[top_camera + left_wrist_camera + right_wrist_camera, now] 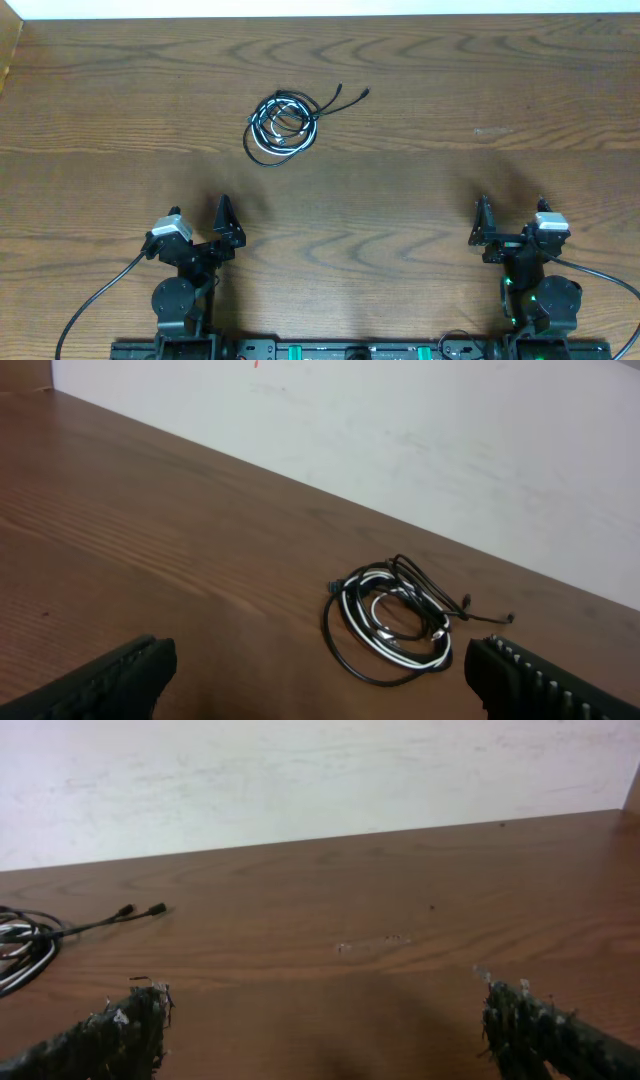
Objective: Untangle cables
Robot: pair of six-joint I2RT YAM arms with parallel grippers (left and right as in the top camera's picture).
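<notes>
The cables [283, 127] lie tangled in one coil on the counter [420, 200] at eleven o'clock; left hand [320, 670] and right hand [325, 1020] are released, grasping nothing.

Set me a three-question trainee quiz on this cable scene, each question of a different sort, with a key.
1. True or false: the left claw is shut on the cable tangle.
2. Multiple choice: the tangle lies nearest to A) the left claw, B) the right claw, C) the table's near edge between the two arm bases.
3. Fill in: the one cable in the tangle that is not black is ____.

Key
1. False: both claws stand open and apart from the tangle.
2. A
3. White: the white cable.
</notes>
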